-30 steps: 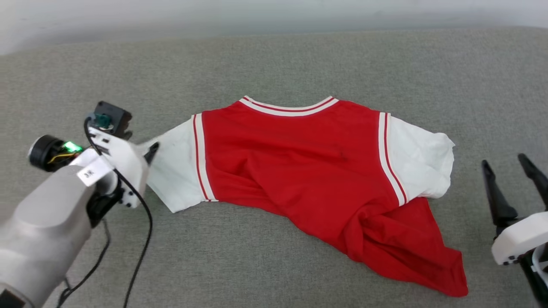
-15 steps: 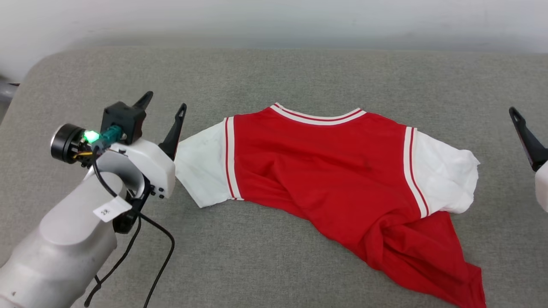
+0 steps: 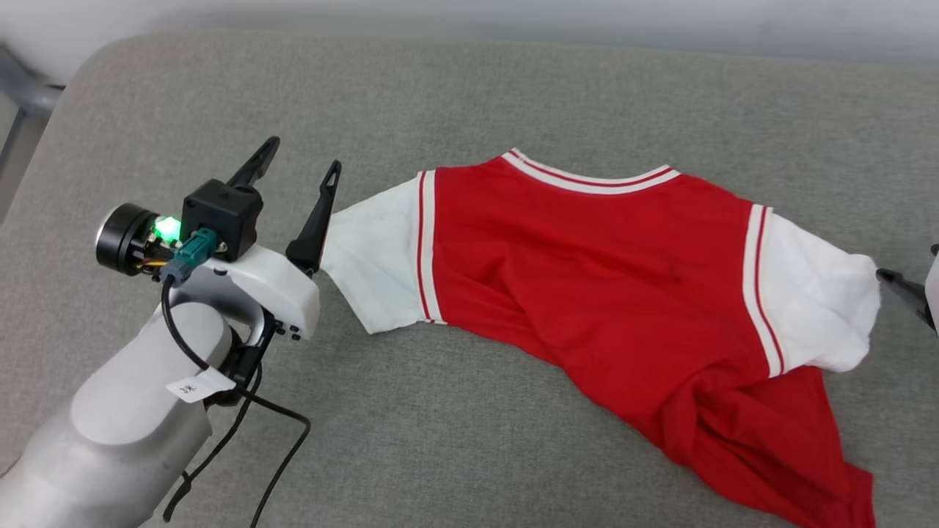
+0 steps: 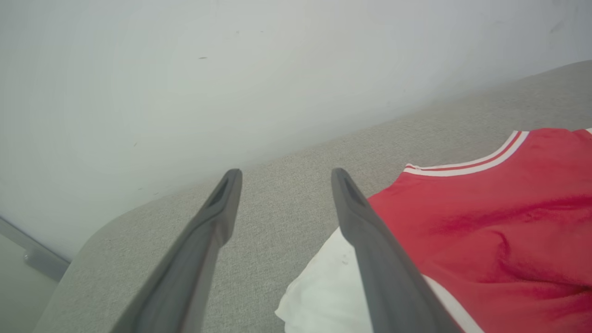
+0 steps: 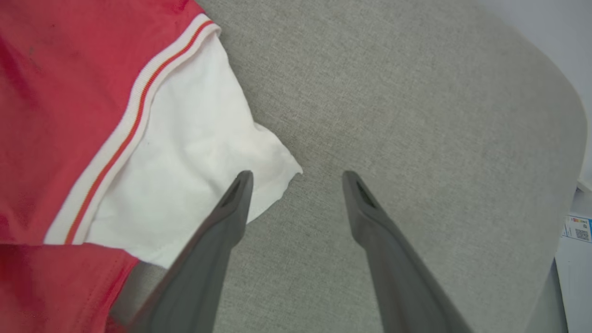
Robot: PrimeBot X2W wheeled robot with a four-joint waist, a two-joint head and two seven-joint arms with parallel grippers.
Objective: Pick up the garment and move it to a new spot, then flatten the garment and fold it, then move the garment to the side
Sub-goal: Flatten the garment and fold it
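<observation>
Left gripper (image 3: 302,158) and right gripper (image 5: 298,175) fingers spread, empty; red jersey (image 3: 587,279) hem bunched, so folding now likely traps wrinkles.

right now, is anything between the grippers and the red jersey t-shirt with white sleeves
Nothing visible does. The open left gripper stands beside one white sleeve of the red jersey T-shirt, the open right gripper at the other sleeve; only grey fabric lies between.
</observation>
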